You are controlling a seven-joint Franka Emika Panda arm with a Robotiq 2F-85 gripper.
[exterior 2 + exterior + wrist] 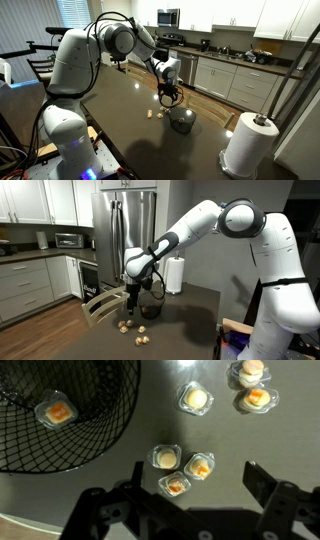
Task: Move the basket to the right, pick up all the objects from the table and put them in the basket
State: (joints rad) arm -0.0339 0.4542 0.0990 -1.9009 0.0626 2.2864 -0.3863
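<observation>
The dark wire-mesh basket (pixel 70 420) sits at the upper left of the wrist view with one small pale piece (pixel 55 410) inside it. It also shows in both exterior views (pixel 152 310) (pixel 182 120) on the dark table (pixel 195 320). Three pale pieces (pixel 166 457) (pixel 199 465) (pixel 175 485) lie clustered on the table beside the basket. Three more (pixel 195 399) (pixel 256 398) (pixel 248 370) lie farther off. My gripper (pixel 196 474) is open and empty, hovering above the cluster, and shows in both exterior views (pixel 133 290) (pixel 168 95).
A white paper towel roll (pixel 248 145) stands on the table, also seen in an exterior view (pixel 174 275). A pale wooden chair (pixel 100 305) stands at the table's edge near the pieces. Kitchen cabinets and a fridge (pixel 125 220) are behind.
</observation>
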